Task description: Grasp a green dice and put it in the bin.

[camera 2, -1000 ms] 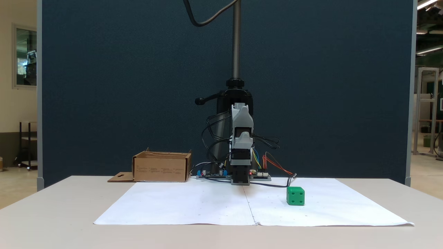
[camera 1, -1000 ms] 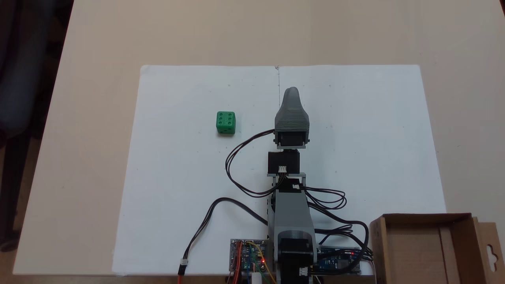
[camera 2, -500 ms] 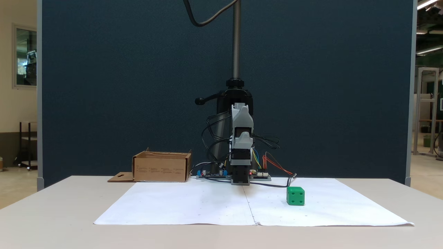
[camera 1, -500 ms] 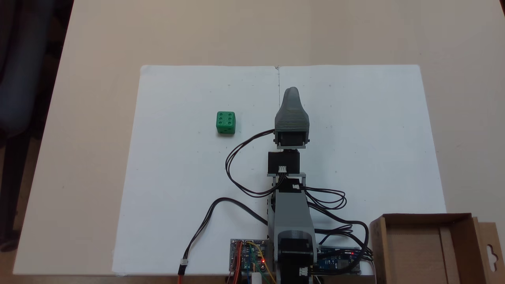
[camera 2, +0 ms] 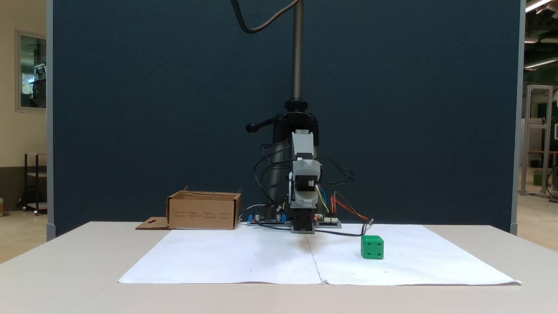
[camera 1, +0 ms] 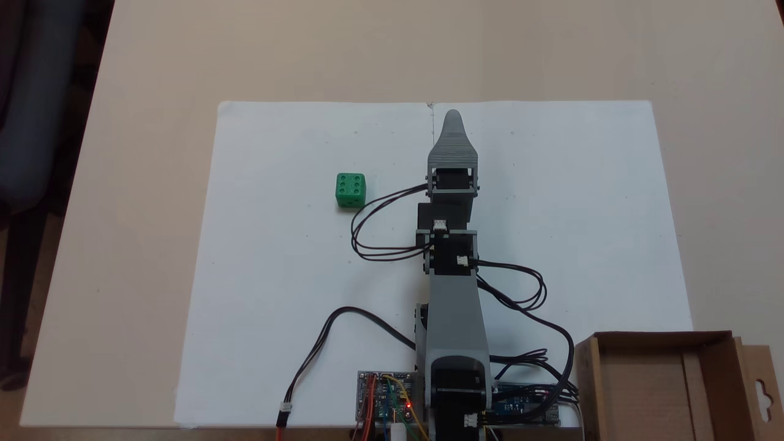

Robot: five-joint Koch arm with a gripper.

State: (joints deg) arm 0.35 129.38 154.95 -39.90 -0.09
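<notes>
**Dice lies off to the side of the arm**

The green dice sits on the paper, left of the jaws in the top-down fixed view, well apart. The jaws are partly open; they hold nothing.

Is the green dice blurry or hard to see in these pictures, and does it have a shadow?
In a fixed view from above, the green dice is sharp enough to show six pips on top, under soft, even light with hardly any shadow. In a fixed view from table height, the dice is sharp too, bright against the white paper, with a thin dark line under it.
</notes>
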